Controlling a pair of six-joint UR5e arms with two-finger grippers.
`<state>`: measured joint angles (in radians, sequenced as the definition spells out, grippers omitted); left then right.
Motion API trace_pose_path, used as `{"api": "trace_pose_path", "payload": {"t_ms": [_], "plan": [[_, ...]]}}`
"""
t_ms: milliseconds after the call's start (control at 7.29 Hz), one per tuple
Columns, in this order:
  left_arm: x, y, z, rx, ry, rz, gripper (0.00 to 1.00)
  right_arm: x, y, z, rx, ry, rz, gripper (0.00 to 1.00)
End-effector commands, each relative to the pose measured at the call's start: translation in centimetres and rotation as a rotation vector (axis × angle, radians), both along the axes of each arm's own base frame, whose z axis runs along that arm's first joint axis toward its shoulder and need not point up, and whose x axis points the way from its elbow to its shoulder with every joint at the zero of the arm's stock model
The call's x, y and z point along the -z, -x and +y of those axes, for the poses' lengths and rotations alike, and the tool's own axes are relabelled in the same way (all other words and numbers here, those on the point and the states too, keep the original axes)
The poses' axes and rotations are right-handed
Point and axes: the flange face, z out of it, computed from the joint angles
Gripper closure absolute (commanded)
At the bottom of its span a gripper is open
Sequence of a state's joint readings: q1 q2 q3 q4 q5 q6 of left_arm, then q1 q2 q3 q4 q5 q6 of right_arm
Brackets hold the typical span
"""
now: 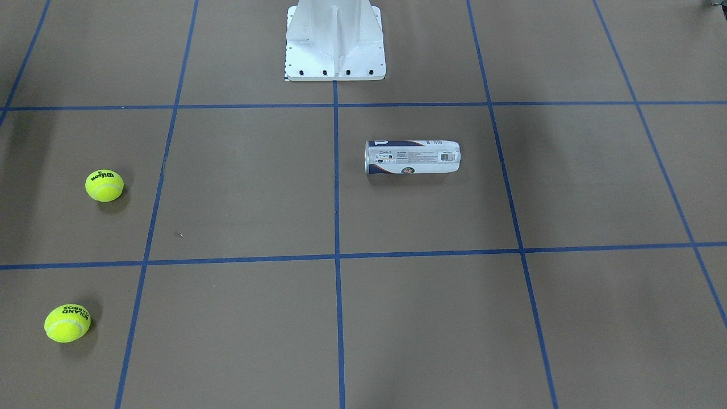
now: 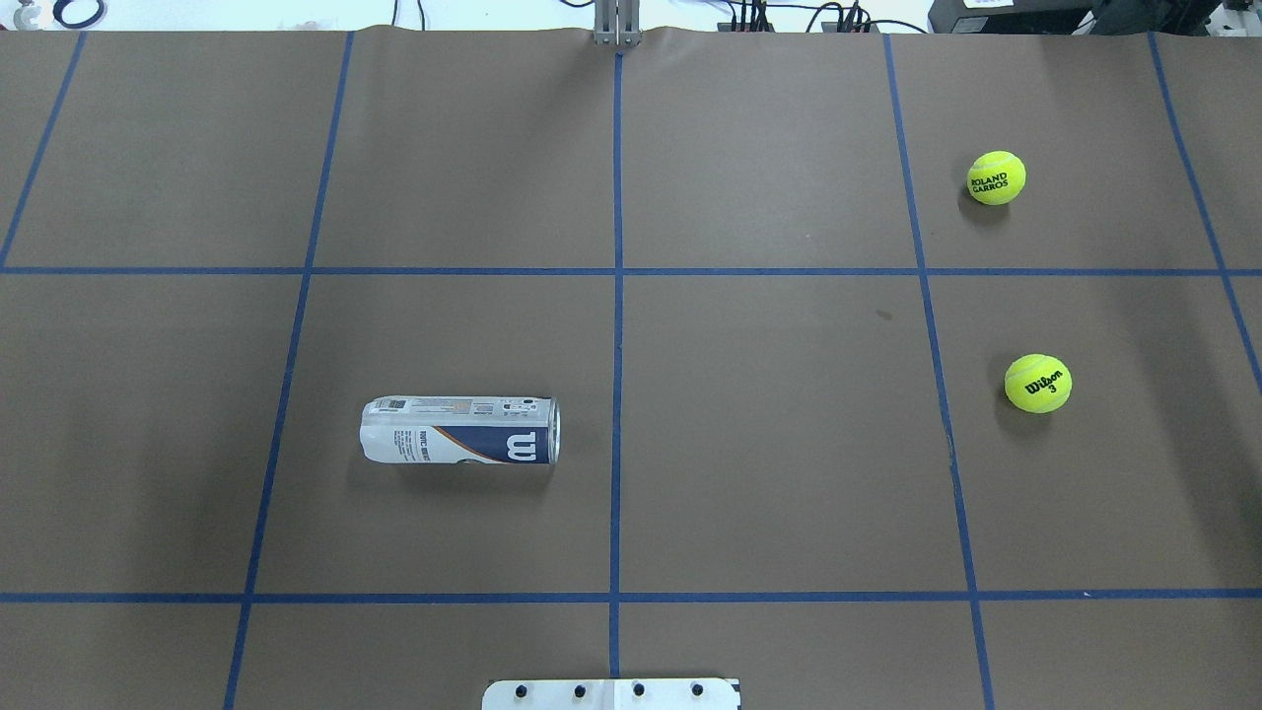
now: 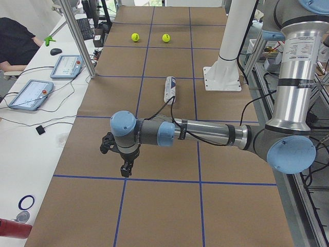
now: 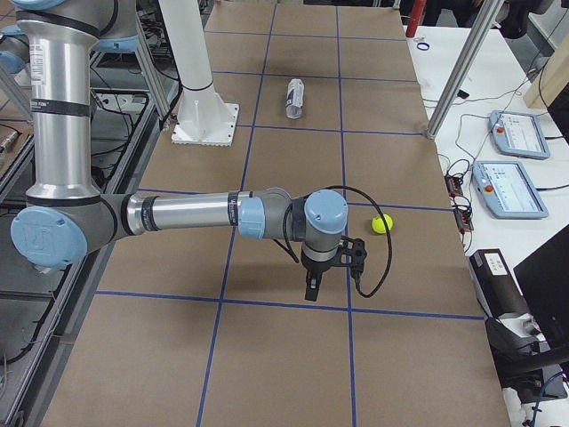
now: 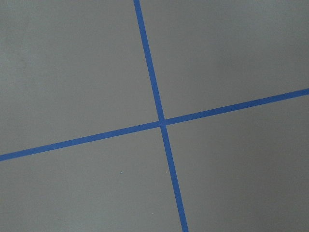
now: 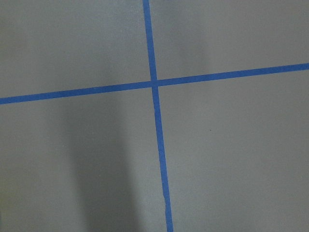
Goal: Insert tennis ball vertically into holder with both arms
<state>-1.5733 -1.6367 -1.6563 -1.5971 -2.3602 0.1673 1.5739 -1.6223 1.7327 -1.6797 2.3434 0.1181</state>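
The holder (image 2: pixel 460 431) lies on its side on the brown table, left of the centre line, with its open end toward the centre; it also shows in the front view (image 1: pixel 412 157). A Wilson tennis ball (image 2: pixel 1038 383) and a Roland Garros tennis ball (image 2: pixel 996 177) rest far right. My left gripper (image 3: pixel 125 167) hangs over the table's left end, far from the holder. My right gripper (image 4: pixel 311 289) hangs over the right end, near one ball (image 4: pixel 382 224). I cannot tell whether either gripper is open or shut. Both wrist views show only bare paper and tape.
The white base pedestal (image 1: pixel 335 45) stands at the robot's edge of the table. Blue tape lines (image 2: pixel 617 296) grid the brown paper. Tablets and cables (image 3: pixel 31 94) lie on the white side bench beyond the far edge.
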Motion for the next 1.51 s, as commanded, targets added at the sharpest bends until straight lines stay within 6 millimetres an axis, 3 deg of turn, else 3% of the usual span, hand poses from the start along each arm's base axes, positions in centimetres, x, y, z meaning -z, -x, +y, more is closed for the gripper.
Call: {"api": "trace_pose_path", "payload": {"t_ms": [0, 274, 411, 548, 823, 1097, 1371], "plan": [[4.7, -1.2, -1.0, -0.023, -0.224, 0.002, 0.0, 0.4, 0.0, -0.2, 0.0, -0.008, 0.0, 0.01], [9.7, -9.8, -2.5, -0.165, -0.347, 0.003, 0.0, 0.7, 0.0, -0.3, 0.0, -0.014, -0.002, 0.01], [13.0, -13.7, -2.1, -0.242, -0.4, 0.057, 0.0, 0.7, 0.0, -0.3, 0.0, -0.015, -0.002, 0.01], [16.6, -15.7, -1.8, -0.278, -0.462, 0.084, 0.0, 0.9, 0.1, -0.3, 0.0, -0.017, -0.008, 0.01], [23.0, -23.1, -2.5, -0.394, -0.568, 0.136, 0.0, 0.6, 0.1, 0.0, 0.0, -0.011, -0.011, 0.01], [28.1, -32.0, 0.1, -0.545, -0.629, 0.201, 0.0, 0.7, 0.2, 0.0, 0.0, -0.011, -0.023, 0.01], [38.6, -41.3, 1.3, -0.668, -0.555, 0.159, 0.0, 1.0, 0.2, 0.1, -0.001, -0.016, -0.023, 0.01]]}}
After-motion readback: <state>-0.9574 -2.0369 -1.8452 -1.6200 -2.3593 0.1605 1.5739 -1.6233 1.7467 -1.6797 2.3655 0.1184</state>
